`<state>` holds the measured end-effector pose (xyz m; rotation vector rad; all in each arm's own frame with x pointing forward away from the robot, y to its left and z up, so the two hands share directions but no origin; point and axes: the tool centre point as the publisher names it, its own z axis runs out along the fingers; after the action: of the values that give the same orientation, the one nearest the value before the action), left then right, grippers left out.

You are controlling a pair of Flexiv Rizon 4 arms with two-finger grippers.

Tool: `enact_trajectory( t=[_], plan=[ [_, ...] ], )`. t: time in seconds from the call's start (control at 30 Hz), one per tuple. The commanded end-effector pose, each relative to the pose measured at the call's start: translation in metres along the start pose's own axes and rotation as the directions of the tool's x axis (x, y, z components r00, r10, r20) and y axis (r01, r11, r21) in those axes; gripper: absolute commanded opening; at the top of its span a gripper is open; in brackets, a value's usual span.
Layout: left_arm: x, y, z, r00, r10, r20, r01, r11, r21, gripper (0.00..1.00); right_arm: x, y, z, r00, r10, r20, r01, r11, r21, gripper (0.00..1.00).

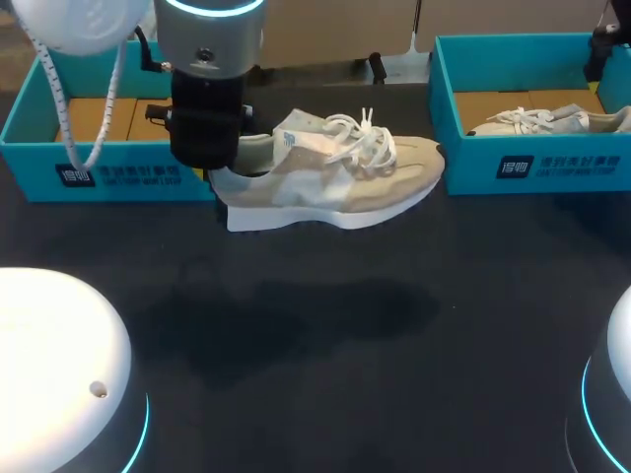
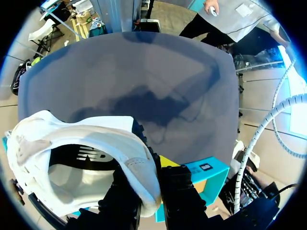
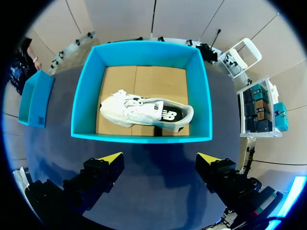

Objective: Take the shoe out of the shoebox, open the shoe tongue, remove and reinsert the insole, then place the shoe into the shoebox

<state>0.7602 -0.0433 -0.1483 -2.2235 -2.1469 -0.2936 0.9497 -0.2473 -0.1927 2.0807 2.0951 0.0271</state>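
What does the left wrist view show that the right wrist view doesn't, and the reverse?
Only the left wrist view: the held shoe, its heel collar pinched between the left jaws, up over its shadow on the table. Only the right wrist view: a blue shoebox with a second shoe lying inside, and the right jaws open and empty before it. Both: the dark table.

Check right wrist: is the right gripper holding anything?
No, the right gripper hangs open and empty above the shoe in its shoebox.
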Motion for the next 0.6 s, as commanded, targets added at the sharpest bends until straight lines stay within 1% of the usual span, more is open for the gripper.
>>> enact_trajectory(
  t=[0.03, 0.07, 0.2, 0.27, 0.33, 0.37, 0.6],
  plan=[
    [0.000, 0.001, -0.001, 1.000, 0.000, -0.001, 0.000, 1.000, -0.001, 0.00, 0.000, 0.000, 0.000, 1.000, 0.000, 0.001, 0.000, 1.000, 0.000, 1.00],
    [0.000, 0.001, -0.001, 1.000, 0.000, -0.001, 0.000, 1.000, -0.001, 0.00, 0.000, 0.000, 0.000, 1.000, 0.000, 0.001, 0.000, 1.000, 0.000, 1.00],
    [-0.005, 0.000, 0.012, 1.000, 0.003, -0.022, -0.003, 1.000, -0.007, 0.00, 0.000, 0.000, 0.000, 1.000, 0.000, 0.001, 0.000, 1.000, 0.000, 1.00],
    [-0.007, 0.000, 0.018, 1.000, 0.012, -0.006, -0.012, 1.000, 0.001, 0.00, 0.000, 0.000, 0.000, 1.000, 0.000, 0.001, 0.000, 1.000, 0.000, 1.00],
    [-0.011, -0.002, 0.026, 1.000, 0.014, -0.003, -0.013, 1.000, 0.009, 0.00, 0.000, 0.000, 0.000, 1.000, 0.000, 0.001, 0.000, 1.000, 0.000, 1.00],
    [-0.013, -0.003, 0.031, 1.000, 0.005, -0.003, -0.005, 1.000, -0.001, 0.00, 0.000, 0.000, 0.000, 1.000, 0.000, 0.001, 0.000, 1.000, 0.000, 1.00],
    [-0.026, -0.007, 0.062, 1.000, 0.013, -0.020, -0.012, 0.999, 0.037, 0.00, 0.000, 0.000, 0.000, 1.000, 0.000, 0.001, 0.000, 1.000, 0.000, 1.00]
  ],
)
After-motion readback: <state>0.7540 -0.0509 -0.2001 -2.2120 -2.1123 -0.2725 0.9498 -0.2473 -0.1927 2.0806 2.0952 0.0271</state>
